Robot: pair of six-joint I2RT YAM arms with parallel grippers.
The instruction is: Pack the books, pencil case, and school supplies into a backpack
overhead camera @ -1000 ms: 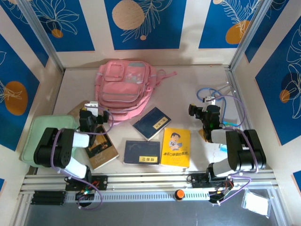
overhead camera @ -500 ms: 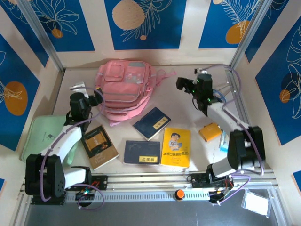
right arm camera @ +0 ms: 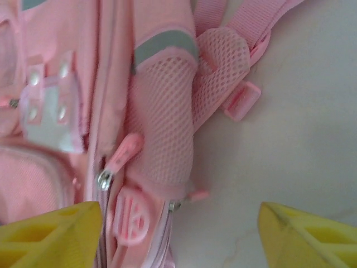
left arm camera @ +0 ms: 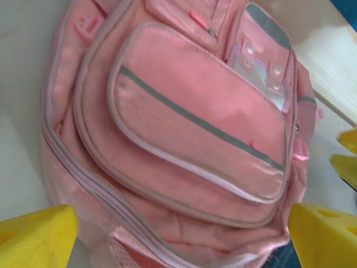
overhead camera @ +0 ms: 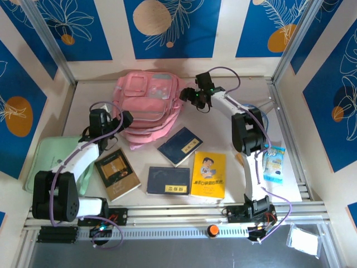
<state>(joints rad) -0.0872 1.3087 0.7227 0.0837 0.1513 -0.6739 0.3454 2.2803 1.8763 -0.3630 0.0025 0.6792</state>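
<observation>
The pink backpack (overhead camera: 146, 101) lies flat at the back of the table, front pockets up. My left gripper (overhead camera: 123, 118) is open at its lower left corner; in the left wrist view its yellow fingertips (left arm camera: 34, 238) frame the backpack's front pocket (left arm camera: 195, 128). My right gripper (overhead camera: 187, 96) is open at the backpack's right side, over the mesh side pocket (right arm camera: 164, 117) and a zipper pull (right arm camera: 120, 156). Nearer me lie the brown book (overhead camera: 116, 173), two navy books (overhead camera: 179, 146) (overhead camera: 168, 180) and the yellow book (overhead camera: 208, 174). The pencil case is hidden.
A pale green tray (overhead camera: 49, 161) sits at the left edge under the left arm. A blue and white packet (overhead camera: 273, 164) lies at the right by the rail. The backpack's straps (right arm camera: 245, 33) trail toward the right. Walls close in the table.
Both arms have reached out from near their bases to the backpack: the left to its lower left corner, the right swinging left to its right side.
</observation>
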